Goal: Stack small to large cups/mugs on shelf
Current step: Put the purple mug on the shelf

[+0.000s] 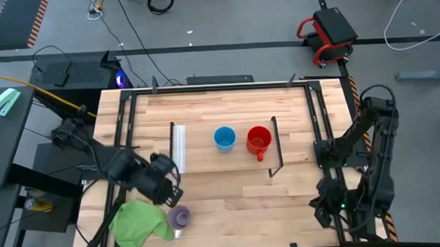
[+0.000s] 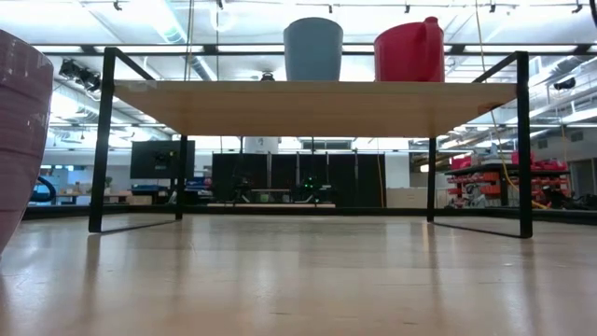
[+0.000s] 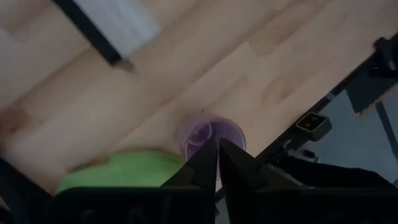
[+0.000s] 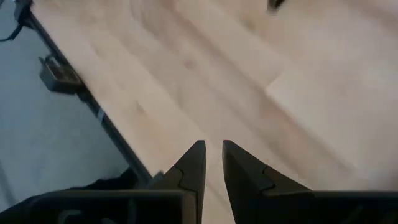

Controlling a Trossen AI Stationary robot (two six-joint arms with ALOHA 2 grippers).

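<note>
The pale purple mug (image 1: 180,217) stands upright on the table near its front edge, beside the green cloth; it also shows in the left wrist view (image 3: 211,132) and at the low view's left edge (image 2: 19,140). The blue cup (image 1: 224,138) and the red mug (image 1: 259,140) stand upright side by side on the shelf (image 1: 207,165), also seen in the low view (image 2: 312,49) (image 2: 410,49). My left gripper (image 3: 217,148) is shut and hovers just behind and above the purple mug. My right gripper (image 4: 213,149) is open by a narrow gap over bare table at the front right.
A crumpled green cloth (image 1: 139,220) lies against the purple mug's left side. The shelf's black end frames (image 1: 277,147) and white strip (image 1: 179,147) stand mid-table. A black rail (image 1: 316,119) runs along the table's right side. Bare wood lies between shelf and front edge.
</note>
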